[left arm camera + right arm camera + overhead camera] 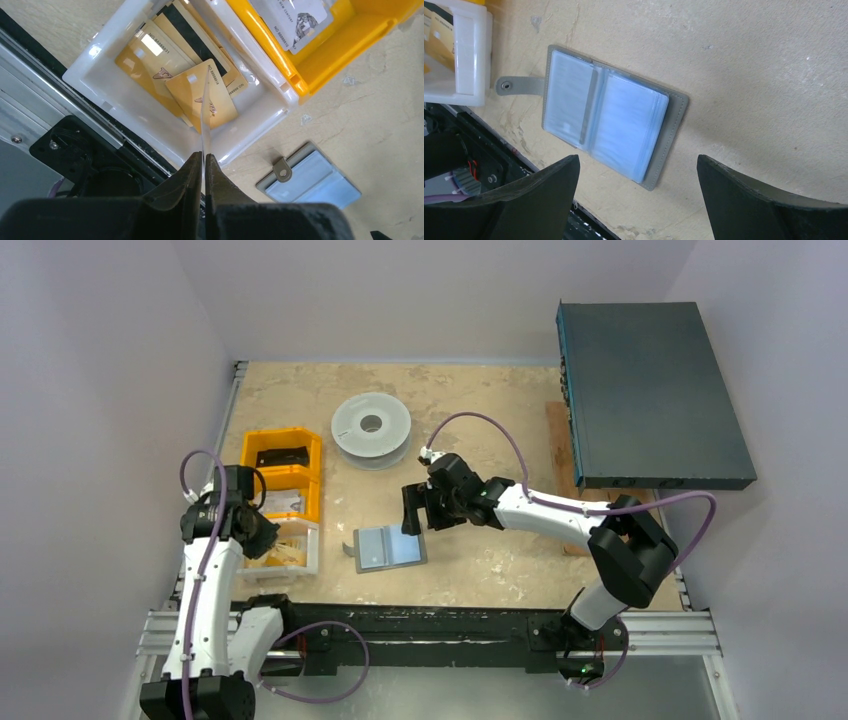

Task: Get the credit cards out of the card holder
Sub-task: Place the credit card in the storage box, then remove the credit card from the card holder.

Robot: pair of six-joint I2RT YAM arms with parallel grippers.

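- Concealed: the card (202,125) in the left gripper (204,159) shows edge-on only, as a thin pale sliver. Its face cannot be read.
- Concealed: the card holder (609,130) has cloudy plastic sleeves, and whether any cards sit inside them cannot be told.
- Cropped: the yellow bin (320,55) is cut off at the top of the left wrist view, and the pale printed card lying in it is only partly seen.
- Card holder: a flat slate-grey cover with stitched edges, opened like a book. Bluish translucent sleeves are stacked on both halves, and a short strap tab with a metal snap points towards the white bin (100,85). It lies by the near edge of the table, about midway along it and just right of the white bin, not touching it.
- White bin: glossy moulded plastic at the near left corner of the table. It holds overlapping gold cards (150,55).
- Left gripper: its black fingers are pinched tight on the edge-on card, above the white bin.
- Right gripper (636,165): its jaws are spread wide and hold nothing. It hovers over the card holder without contact.
- Spool (371,429): pale grey and round, lying flat towards the far edge of the table.
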